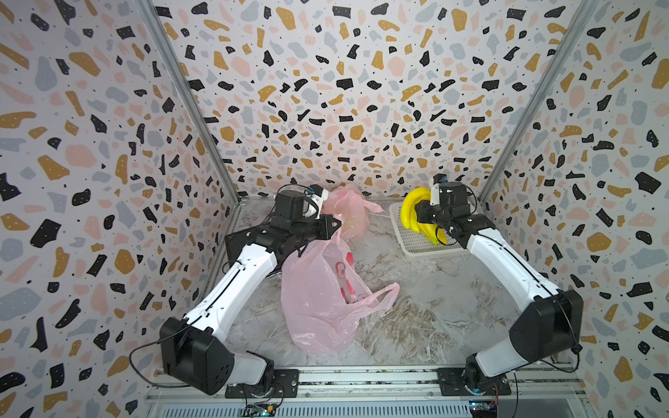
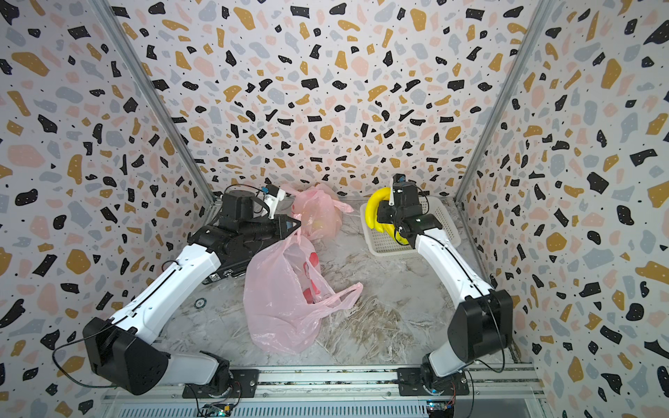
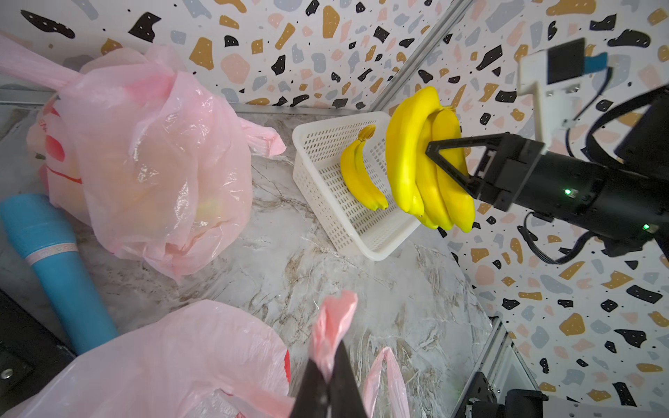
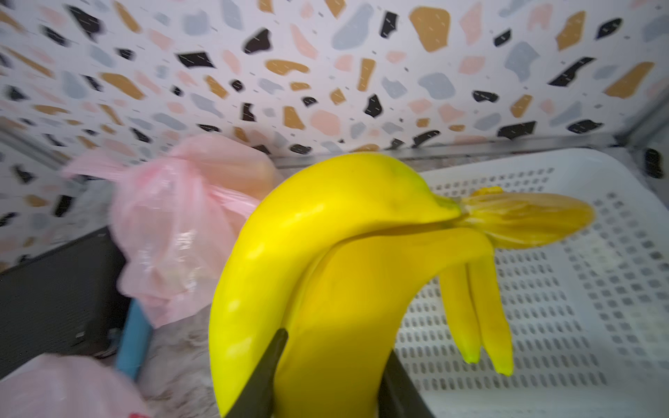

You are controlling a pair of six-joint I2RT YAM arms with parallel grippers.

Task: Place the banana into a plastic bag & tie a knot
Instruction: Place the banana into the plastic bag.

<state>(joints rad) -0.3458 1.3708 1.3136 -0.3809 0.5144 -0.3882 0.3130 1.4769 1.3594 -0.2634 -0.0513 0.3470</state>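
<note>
The right gripper is clamping a banana bunch, one finger pressing on each side of it, as the right wrist view shows. It is holding the bunch in the air over the basket, which is sitting at the far right corner of the tabletop. A banana pair is lying inside the basket.

The left gripper is pinching a handle of the bag, its jaws pressed together on the pink film and lifting that handle off the tabletop. The rest of the bag is slumping on the tabletop left of the middle, reaching toward the near edge, with its other handle trailing to the right.

A tied bag is resting at the far edge near the middle, just left of the basket. A blue tube is lying beside the tied bag.
</note>
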